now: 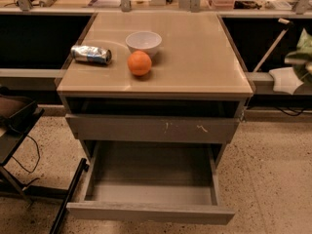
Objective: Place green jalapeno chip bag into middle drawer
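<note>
My gripper (298, 61) is at the far right edge of view, well above the level of the cabinet top (195, 57) and off to its side. It is clenched on the green chip bag (304, 42), well apart from the open drawer (148, 212) lower center.

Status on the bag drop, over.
Gripper at right frame edge, by green jalapeno chip bag. Middle drawer pulled open, bag not in. Can, bowl, orange up on cabinet top.
</note>
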Robot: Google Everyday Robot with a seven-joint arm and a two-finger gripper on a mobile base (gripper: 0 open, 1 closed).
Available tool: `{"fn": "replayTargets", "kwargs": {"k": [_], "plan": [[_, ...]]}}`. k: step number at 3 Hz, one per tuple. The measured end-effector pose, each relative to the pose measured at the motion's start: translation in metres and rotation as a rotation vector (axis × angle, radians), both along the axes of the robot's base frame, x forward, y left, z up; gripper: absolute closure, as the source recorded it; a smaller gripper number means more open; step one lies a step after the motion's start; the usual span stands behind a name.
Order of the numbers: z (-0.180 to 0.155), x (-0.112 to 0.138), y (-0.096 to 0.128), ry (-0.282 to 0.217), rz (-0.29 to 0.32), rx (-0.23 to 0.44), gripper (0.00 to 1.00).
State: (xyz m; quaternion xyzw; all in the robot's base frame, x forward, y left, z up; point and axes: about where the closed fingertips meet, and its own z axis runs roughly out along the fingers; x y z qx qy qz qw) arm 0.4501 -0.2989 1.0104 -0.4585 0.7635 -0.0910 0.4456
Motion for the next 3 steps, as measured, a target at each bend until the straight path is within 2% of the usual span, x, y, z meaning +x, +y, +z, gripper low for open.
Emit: {"fn": "replayTargets", "kwargs": {"k": [1,2,3], "plan": [[-0.02,-0.034,0.038,-0.045,0.011,-0.034,1.0],[-0.093,-0.046,0.063,-0.012,0.042,-0.051,1.0],[-0.208,-0.043,0.063,0.101,0.039,-0.055,1.0]]}}
